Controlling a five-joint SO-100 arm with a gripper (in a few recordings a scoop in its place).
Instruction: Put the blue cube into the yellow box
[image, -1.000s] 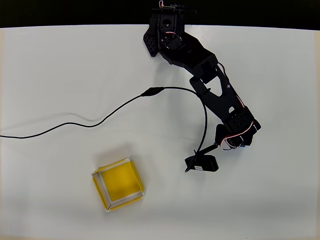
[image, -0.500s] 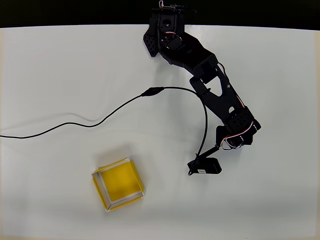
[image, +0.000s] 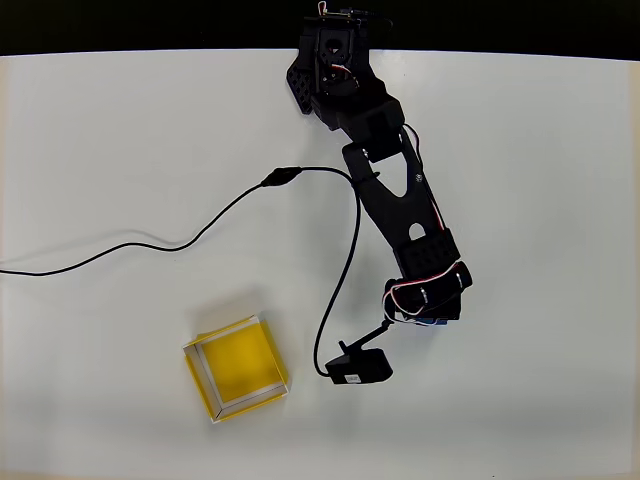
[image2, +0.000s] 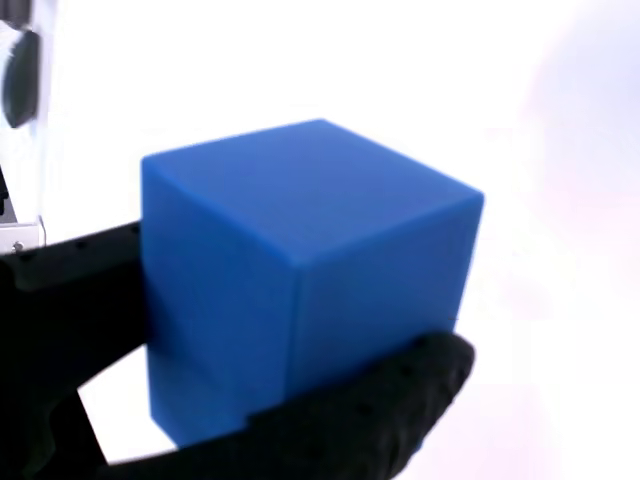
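Your gripper (image2: 300, 380) is clamped on the blue cube (image2: 300, 280). In the wrist view one black finger (image2: 90, 290) backs the left face and the other finger crosses the bottom front edge, so the cube sits between them, filling most of that picture. Looks like the lower finger only catches the bottom strip of the cube, not the middle of a face. That's my main worry: jerk the arm and the cube could pivot or squirt out of the jaws.

From overhead, the arm (image: 400, 200) reaches down the white table (image: 120, 120), with a sliver of blue peeking out under the wrist. The yellow box (image: 236, 368) sits to the lower left in that view, well apart from the gripper, empty, yellow floor showing.

Second thing: the black cable (image: 200, 228) loops from the wrist camera (image: 360, 368) right across the table. I'd guess it could drag as you swing over and nudge the box, or tug the camera.

Also, the walls are low, so let go too high and the cube could bounce out.
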